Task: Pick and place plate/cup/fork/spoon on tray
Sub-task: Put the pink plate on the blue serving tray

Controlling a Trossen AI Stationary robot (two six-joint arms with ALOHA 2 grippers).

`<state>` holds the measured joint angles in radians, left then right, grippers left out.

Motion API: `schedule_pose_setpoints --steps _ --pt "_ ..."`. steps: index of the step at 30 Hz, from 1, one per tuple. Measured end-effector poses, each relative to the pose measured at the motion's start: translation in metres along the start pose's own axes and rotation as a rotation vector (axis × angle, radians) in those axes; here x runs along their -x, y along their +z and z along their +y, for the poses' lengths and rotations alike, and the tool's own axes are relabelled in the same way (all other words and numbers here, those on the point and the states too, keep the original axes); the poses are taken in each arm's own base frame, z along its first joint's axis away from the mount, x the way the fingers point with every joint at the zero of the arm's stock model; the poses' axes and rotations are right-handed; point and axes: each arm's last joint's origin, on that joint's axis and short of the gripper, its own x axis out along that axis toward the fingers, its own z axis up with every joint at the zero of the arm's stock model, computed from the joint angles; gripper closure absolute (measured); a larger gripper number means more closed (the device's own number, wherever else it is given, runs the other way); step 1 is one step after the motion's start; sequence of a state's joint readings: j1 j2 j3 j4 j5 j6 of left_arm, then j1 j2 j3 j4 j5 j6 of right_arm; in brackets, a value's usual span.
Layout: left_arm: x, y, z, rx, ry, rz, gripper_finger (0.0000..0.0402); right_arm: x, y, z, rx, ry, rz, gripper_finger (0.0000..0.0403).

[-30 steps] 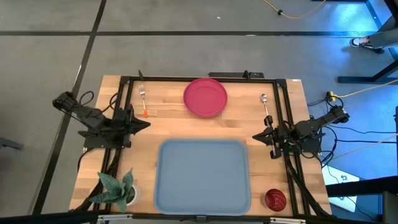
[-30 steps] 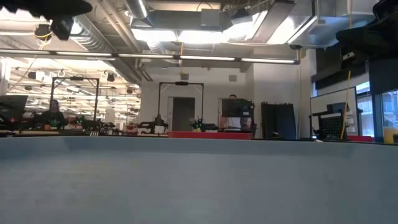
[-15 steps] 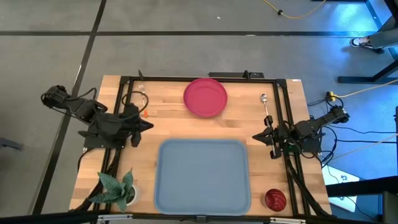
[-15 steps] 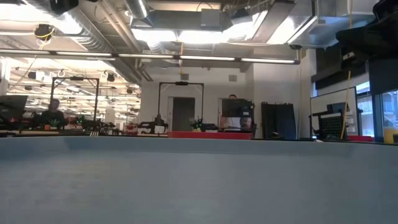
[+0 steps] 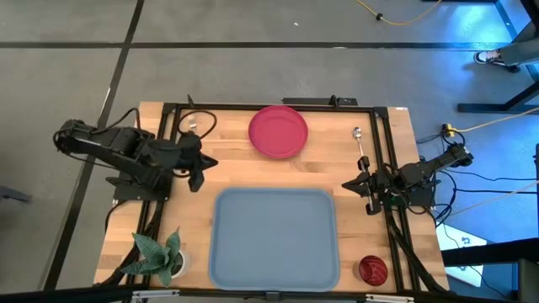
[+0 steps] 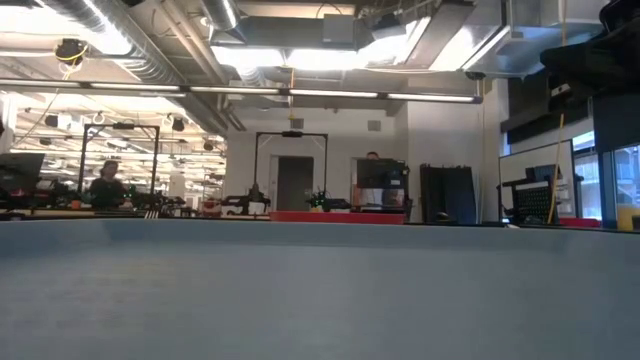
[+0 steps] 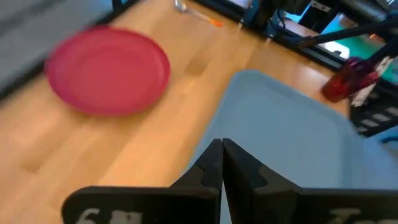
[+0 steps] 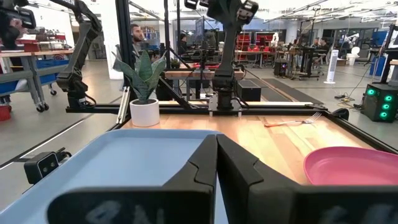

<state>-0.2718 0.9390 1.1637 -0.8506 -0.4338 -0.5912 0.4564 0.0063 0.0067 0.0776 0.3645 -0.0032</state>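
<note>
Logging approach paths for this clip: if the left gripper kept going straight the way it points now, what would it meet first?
Probably the near corner of the large grey-blue plastic tray. The left gripper, fingers shut, aims over the tray's edge. The round pinkish-red plate lies off to one side. Depth is uncertain.

pinkish-red plate point(image 5: 278, 131), grey-blue tray point(image 5: 274, 238), dark red cup point(image 5: 372, 269)

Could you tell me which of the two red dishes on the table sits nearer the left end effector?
The plate, the large flat pinkish-red one, beyond the tray; the small dark red cup sits by the tray's opposite corner, far from the left end effector.
</note>
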Motion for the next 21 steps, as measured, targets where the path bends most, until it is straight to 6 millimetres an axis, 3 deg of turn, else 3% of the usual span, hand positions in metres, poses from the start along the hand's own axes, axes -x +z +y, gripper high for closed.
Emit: schedule_pose_setpoints --steps 4,9,21 --pt "0.001 0.005 -0.002 -0.050 0.003 -0.060 0.0401 0.000 0.000 0.000 0.001 0.000 0.000 0.0387" --pt "0.001 0.010 -0.006 0.028 -0.036 -0.111 0.0401 0.000 0.000 0.000 0.001 0.000 0.000 0.0387" --pt "-0.006 0.012 -0.004 0.010 0.003 -0.113 0.0401 0.000 0.000 0.000 0.001 0.000 0.000 0.0387"
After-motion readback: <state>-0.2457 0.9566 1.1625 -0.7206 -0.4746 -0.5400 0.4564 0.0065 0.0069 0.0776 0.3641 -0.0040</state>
